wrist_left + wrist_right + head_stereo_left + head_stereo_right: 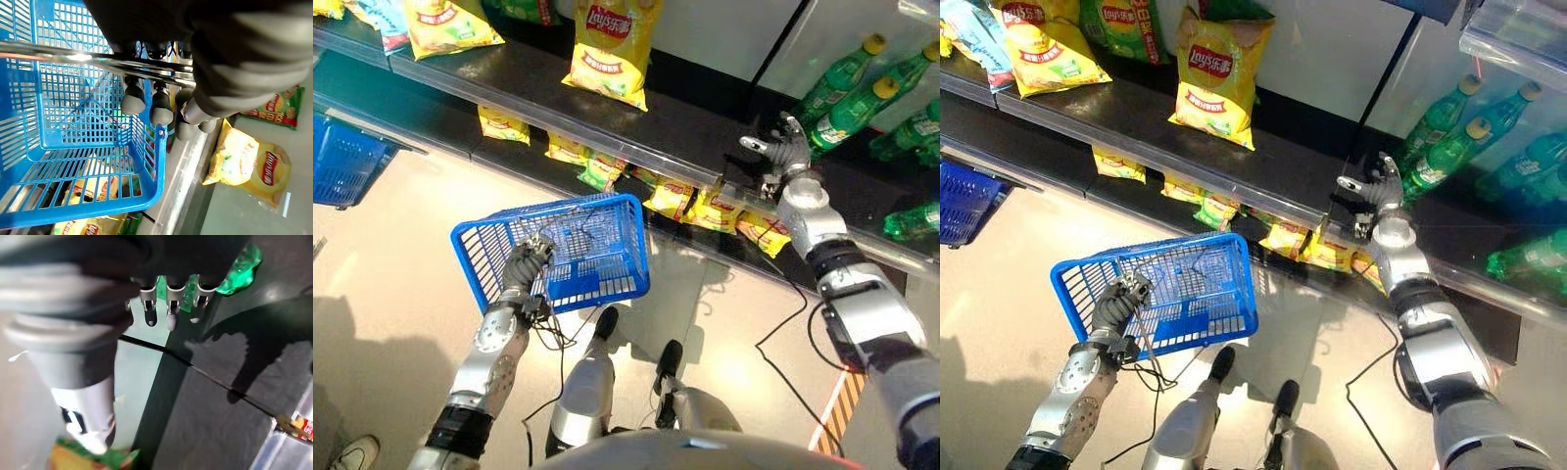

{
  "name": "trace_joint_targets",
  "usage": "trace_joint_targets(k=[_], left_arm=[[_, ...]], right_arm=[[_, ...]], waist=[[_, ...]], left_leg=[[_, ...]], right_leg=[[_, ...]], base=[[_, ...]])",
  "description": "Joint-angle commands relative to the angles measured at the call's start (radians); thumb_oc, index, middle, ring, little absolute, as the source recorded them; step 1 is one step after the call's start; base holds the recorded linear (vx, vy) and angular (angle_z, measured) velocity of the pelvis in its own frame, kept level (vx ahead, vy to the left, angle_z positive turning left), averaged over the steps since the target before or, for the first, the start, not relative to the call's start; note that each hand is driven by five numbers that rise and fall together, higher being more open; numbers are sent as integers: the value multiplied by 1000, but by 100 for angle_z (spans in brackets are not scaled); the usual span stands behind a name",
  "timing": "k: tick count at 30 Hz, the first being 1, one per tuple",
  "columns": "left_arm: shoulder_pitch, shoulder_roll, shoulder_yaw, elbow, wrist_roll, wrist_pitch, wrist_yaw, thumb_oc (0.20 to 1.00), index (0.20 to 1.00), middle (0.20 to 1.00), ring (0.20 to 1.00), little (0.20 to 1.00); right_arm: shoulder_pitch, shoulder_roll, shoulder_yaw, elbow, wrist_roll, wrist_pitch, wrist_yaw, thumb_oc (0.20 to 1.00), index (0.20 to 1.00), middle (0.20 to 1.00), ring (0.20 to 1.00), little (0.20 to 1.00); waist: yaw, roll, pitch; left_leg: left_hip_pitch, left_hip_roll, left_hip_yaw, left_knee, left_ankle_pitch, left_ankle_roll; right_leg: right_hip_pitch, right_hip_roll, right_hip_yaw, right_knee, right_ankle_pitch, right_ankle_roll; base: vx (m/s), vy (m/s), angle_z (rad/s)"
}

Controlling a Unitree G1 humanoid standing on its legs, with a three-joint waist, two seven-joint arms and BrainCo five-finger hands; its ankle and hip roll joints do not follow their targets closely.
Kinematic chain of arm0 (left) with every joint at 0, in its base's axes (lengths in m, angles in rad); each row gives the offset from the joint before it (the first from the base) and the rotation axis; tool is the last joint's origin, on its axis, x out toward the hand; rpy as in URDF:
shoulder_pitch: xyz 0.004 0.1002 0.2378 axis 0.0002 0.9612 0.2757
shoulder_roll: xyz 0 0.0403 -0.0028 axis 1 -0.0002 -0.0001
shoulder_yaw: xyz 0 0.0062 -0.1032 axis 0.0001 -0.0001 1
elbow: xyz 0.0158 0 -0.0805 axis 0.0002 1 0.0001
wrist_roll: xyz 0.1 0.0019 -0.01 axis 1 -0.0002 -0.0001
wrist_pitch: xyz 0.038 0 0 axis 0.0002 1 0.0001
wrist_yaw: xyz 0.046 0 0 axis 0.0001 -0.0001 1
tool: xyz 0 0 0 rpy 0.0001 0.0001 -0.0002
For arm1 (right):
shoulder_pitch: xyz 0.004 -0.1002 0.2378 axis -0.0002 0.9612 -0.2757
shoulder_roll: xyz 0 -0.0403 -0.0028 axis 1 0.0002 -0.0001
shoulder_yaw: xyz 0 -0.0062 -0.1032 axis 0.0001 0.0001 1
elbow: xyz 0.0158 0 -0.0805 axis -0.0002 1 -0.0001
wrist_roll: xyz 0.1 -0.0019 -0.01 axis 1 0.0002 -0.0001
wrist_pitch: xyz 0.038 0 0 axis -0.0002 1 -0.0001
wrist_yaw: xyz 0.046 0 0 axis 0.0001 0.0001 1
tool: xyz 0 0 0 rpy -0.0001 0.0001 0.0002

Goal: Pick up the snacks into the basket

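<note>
Nearest, the blue plastic basket point(570, 250) is held by the left hand point(530, 259), whose fingers point(161, 108) are curled round the metal handle point(58, 51); the basket hangs empty above the pale floor point(401, 323). Farther and to the right, the right hand point(781, 149) is raised with its fingers spread and straight, holding nothing, above the dark shelf point(705, 137) and just beside the green bottles point(847, 98).

The snacks lie on the shelving: small yellow packets point(705, 211) are lined up on the lower shelf, below and near the right hand, and a large yellow chip bag point(607, 49) stands farther back on the upper shelf, with more bags point(445, 24) to the far left.

Such bags are judged to be light, air-filled, soft and slippery, with brittle contents. A gentle hold across the middle of a bag, or a pinch on its crimped top seam, would probably serve best; hard squeezing could crush the chips or burst the bag.
</note>
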Motion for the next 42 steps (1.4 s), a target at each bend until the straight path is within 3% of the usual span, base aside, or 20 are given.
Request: trace_joint_targets(k=[1,2,8,17,22,27,35,42], left_arm=[[3,4,59,-148,-2,-116,-22,200,200,200,200,200],[12,-2,70,-138,0,-111,-35,200,200,200,200,200],[30,-17,116,-108,14,-104,-50,200,200,200,200,200],[44,-25,139,-84,21,-98,-52,200,200,200,200,200],[40,-14,119,-87,11,-96,-43,200,200,200,200,200],[24,22,61,-119,-20,-104,-33,200,200,200,200,200],[32,29,42,-154,-20,-103,-30,200,200,200,200,200],[27,35,32,-183,-25,-108,-19,200,200,200,200,200]], right_arm=[[107,-36,11,-59,-18,-74,43,1000,1000,1000,1000,1000],[210,-54,-31,-114,-32,-75,67,1000,1000,1000,1000,1000],[411,-61,-151,-159,-64,-68,93,1000,1000,1000,1000,1000],[450,-36,-206,-142,-63,-65,79,1000,1000,1000,1000,1000],[347,-48,-173,-88,-44,-70,44,1000,1000,1000,1000,1000],[102,-128,-77,-13,27,-77,22,1000,1000,1000,1000,1000],[-46,-190,-12,-12,68,-85,22,1000,1000,1000,1000,1000],[-134,-168,16,81,85,-77,8,1000,1000,1000,1000,1000]], waist=[[-35,-24,-113],[-46,-25,-125],[-75,-21,-171],[-98,-14,-201],[-87,-11,-175],[-62,-5,-88],[-56,1,-35],[-47,1,-17]], left_leg=[[21,-27,13,28,-102,31],[29,-27,15,25,-107,33],[78,-25,42,-14,-112,39],[117,-22,86,-21,-132,45],[89,-21,89,5,-132,43],[-12,-25,83,82,-122,34],[-64,-16,68,87,-98,26],[-59,-11,52,67,-88,22]], right_leg=[[-41,-30,20,121,-94,64],[-34,-32,23,118,-95,65],[-8,-32,45,85,-86,75],[2,-27,94,83,-89,74],[-27,-23,104,98,-91,69],[-109,-17,96,143,-83,57],[-166,-10,80,167,-80,54],[-166,-5,70,168,-86,51]], base=[[37,6,-11],[37,6,-14],[43,16,-14],[26,10,-22],[-45,-26,-11],[-118,-52,-1],[-28,-31,4],[4,-25,8]])
